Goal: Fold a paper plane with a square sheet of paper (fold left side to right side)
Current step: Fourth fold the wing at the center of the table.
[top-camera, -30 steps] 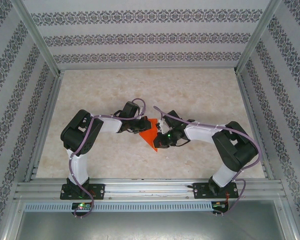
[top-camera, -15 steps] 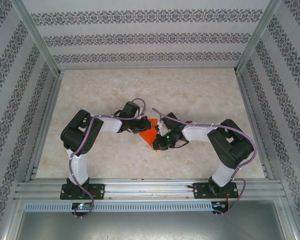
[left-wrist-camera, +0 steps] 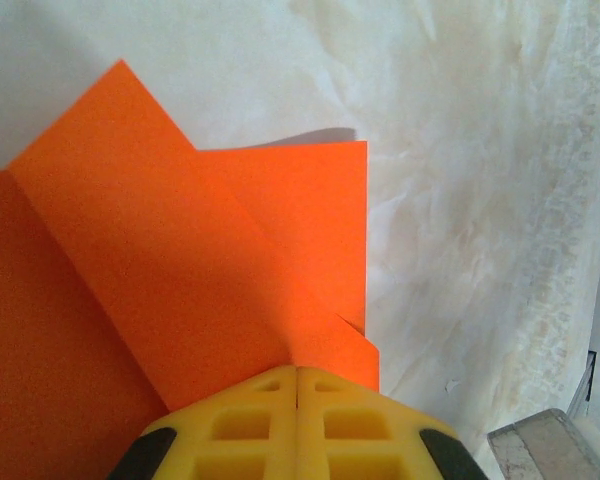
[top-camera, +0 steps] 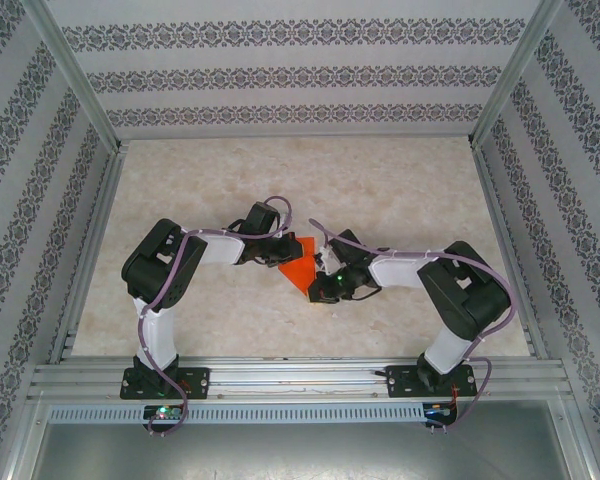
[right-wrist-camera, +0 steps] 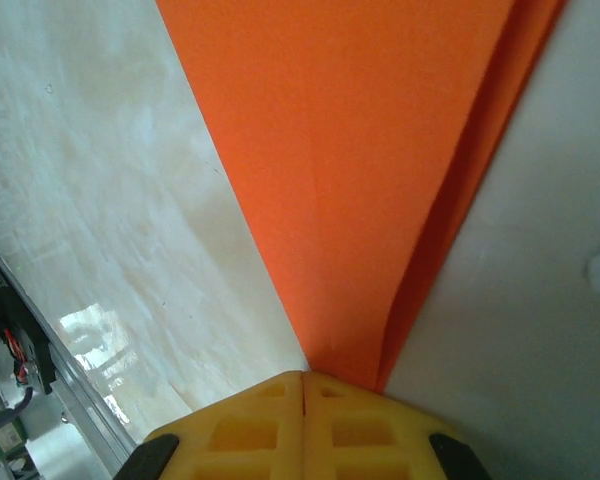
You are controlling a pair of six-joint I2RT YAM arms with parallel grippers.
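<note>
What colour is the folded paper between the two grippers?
Plain bright orange-red; the paper shows best in the left wrist view.

The table (top-camera: 230, 170) has a pale beige top with a marble-like pattern. Around it stand walls (top-camera: 300, 75) with dark floral stripes on white, and slanted aluminium posts (top-camera: 75, 75) at the corners. Along the near edge runs an aluminium rail (top-camera: 300, 378) — below it, a white slotted strip (top-camera: 300, 412)

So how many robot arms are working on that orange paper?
2. The left arm reaches in from the left and the right arm from the right. Both meet at the orange paper mid-table.
</note>
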